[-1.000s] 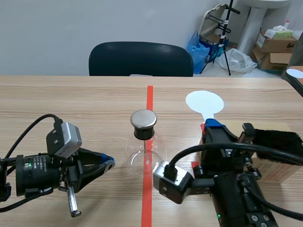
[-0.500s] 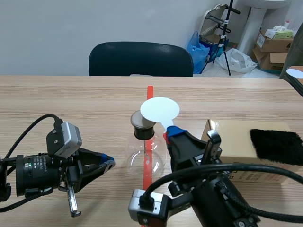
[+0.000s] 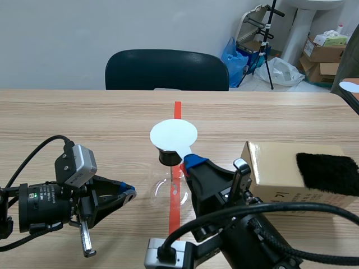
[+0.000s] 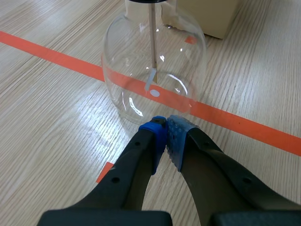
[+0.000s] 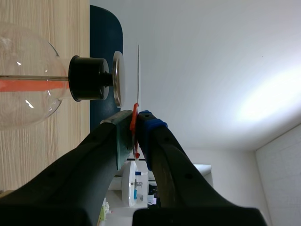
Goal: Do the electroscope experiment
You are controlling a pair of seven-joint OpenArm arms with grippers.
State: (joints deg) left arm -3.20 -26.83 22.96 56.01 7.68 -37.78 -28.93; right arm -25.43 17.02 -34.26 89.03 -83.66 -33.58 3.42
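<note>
The left gripper [image 3: 128, 193] lies low on the table [image 3: 84, 120], its fingers pressed together on nothing, tips just short of the electroscope's glass flask [image 4: 153, 70] and pointing at its lower wall. The electroscope [image 3: 170, 188] stands upright astride the orange-red tape line [image 3: 177, 109], its long axis vertical. A thin rod [image 4: 152, 37] runs down the middle of the bulb and a black stopper [image 3: 169, 158] plugs the neck. A metal cap [image 5: 117, 77] faces up from the top. A white disc [image 3: 174, 134] lies flat and level over that cap, parallel to it, with a slim gap showing between them in the right wrist view. Its short red handle [image 5: 134, 117] runs back toward the robot. The right gripper [image 3: 192, 162] is clamped on this handle, its fingers narrow around it. Further right sits a cardboard box [image 3: 272, 174] with a black furry cloth [image 3: 328, 171] on top, well apart from the flask.
</note>
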